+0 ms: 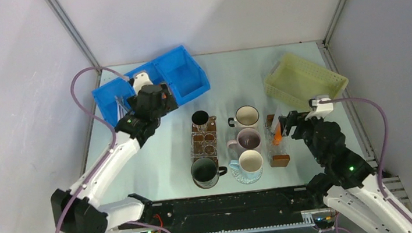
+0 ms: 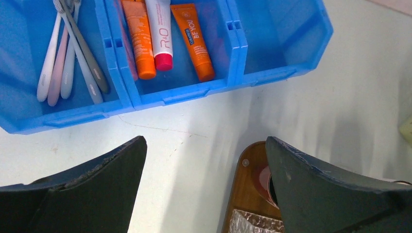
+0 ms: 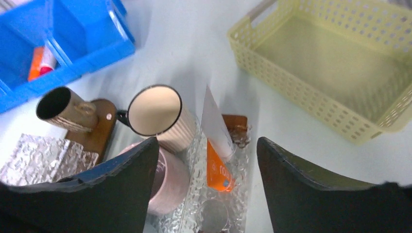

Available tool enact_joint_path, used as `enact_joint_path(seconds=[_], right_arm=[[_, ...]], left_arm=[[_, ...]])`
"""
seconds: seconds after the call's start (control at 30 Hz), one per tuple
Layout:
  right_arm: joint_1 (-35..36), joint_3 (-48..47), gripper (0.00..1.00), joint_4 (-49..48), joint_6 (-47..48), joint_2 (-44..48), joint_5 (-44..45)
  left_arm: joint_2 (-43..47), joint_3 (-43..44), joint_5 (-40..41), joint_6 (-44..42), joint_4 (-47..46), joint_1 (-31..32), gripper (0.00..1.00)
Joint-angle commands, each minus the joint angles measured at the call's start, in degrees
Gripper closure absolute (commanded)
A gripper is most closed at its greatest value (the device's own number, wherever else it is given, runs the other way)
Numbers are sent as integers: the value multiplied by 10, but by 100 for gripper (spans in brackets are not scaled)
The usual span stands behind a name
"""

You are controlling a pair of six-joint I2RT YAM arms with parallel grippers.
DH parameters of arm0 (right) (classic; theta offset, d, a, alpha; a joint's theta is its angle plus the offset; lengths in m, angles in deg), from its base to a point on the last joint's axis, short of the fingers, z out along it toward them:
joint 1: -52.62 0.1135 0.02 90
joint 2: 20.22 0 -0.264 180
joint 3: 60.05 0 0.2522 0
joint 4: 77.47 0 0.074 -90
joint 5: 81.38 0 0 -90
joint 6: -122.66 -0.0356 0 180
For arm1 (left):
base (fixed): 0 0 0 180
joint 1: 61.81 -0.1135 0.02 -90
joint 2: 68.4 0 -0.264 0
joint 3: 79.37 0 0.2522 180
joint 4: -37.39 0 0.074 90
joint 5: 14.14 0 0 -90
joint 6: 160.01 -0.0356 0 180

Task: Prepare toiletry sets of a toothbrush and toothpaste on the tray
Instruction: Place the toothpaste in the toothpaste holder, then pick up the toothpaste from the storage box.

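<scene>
orange toothpaste [image 3: 218, 167] upright, crimp end up | right fingers [image 3: 121, 184] apart, off it | left fingers [image 2: 97, 184] wide, empty

Bins [image 2: 160, 99] solid blue. Toothbrushes [image 2: 81, 60]: white, pale pink, silver-grey, one dark grey. Binned toothpaste tubes: two orange tubes [image 2: 138, 39] with white lettering, one white tube [image 2: 159, 29] with grey lettering and a magenta cap. Boxed tubes [image 3: 217, 165]: one orange, one white. Basket [image 3: 291, 92] pale yellow, grid of small holes. Cream mug [image 3: 155, 111] has a dark rim and ribbed wall; pink mug [image 3: 170, 179] plain; black mug [image 1: 205, 172] plain. Tray [image 2: 245, 189] brown wood. Foil [image 3: 39, 158] silver, pebbled. Table [image 2: 340, 107] pale mint-white.
</scene>
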Motion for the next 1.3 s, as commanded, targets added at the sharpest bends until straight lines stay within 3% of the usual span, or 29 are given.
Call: enact_joint_path(seconds=[0.0,0.23,0.57,0.93,1.27], right_arm=[[3,-56,20,15,28,25,35],[3,-94,8,25,91,56,87],[2,-85,5,16,172,75,154],[-1,-39,4,-15,182,93,169],[-23,-33,3,-18,179,91,140]], left_arm=[[-57,57,-14,21,13,-17,1],[-175,132,-31,28,22,-56,8],[-344,249,-61,31,42,-109,24],[-473,323,-127,52,42,-158,43],[-533,327,-210,71,15,-182,42]])
